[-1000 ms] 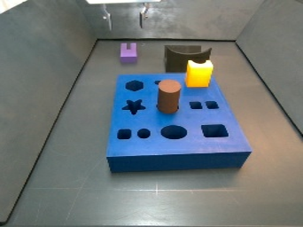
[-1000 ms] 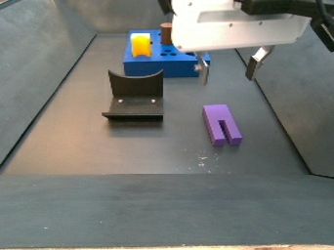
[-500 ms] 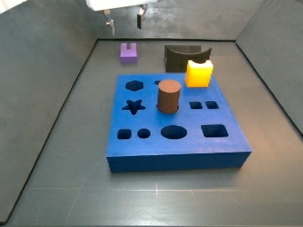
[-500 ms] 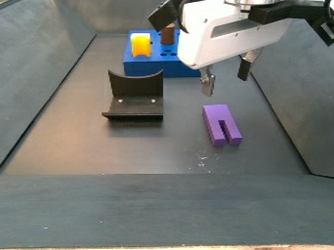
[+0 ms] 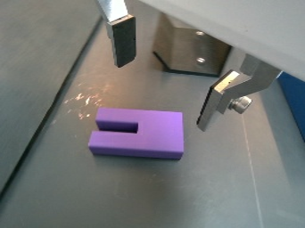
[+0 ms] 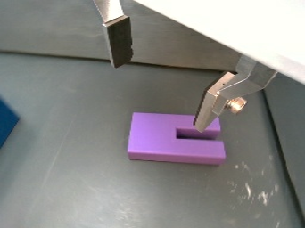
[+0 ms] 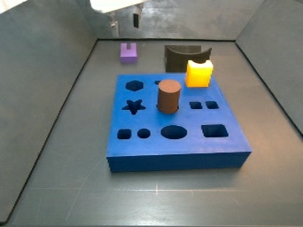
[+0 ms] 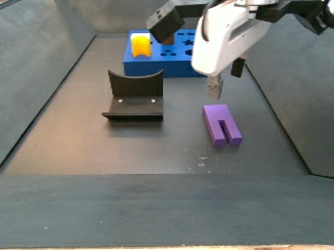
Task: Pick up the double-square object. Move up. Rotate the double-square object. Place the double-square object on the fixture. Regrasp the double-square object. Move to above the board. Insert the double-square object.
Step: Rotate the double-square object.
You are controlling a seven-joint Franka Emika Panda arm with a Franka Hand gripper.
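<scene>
The double-square object is a purple block with a slot; it lies flat on the dark floor, seen in both wrist views (image 5: 139,132) (image 6: 177,138) and both side views (image 7: 128,51) (image 8: 224,124). My gripper (image 5: 166,73) (image 6: 162,74) hangs above it, open and empty, its silver fingers (image 5: 120,39) wide apart. In a side view the gripper (image 8: 224,80) is just above the block's far end. The dark fixture (image 8: 133,97) (image 7: 182,58) stands on the floor next to the blue board (image 7: 178,122).
A yellow block (image 7: 199,72) and a brown cylinder (image 7: 168,97) stand in the board. Grey walls (image 7: 66,62) enclose the floor on all sides. The fixture also shows in a wrist view (image 5: 192,50).
My gripper has turned about its vertical axis. The block, fixture and board have not moved.
</scene>
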